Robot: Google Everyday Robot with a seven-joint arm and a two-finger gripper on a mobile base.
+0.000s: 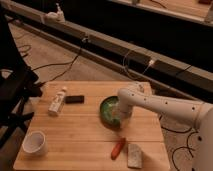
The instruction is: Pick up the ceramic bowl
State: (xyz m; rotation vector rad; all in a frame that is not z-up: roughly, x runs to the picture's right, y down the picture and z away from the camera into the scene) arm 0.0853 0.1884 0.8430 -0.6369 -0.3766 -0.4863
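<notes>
The wooden bench [90, 125] carries everything. The white arm [165, 106] reaches in from the right and bends down over the ceramic bowl [106, 110], which sits right of the bench's centre. The gripper [120, 115] is down at the bowl's right side, covering part of its light mottled inside; whether it is open or closed cannot be told. What the bowl contains cannot be made out. A white cup [35, 142] stands upright at the front left corner. A white bottle [57, 101] lies on its side at the left, its label unreadable. A grey block [134, 155] and a red stick-shaped item [118, 148] lie at the front, a small black object [74, 99] beside the bottle.
</notes>
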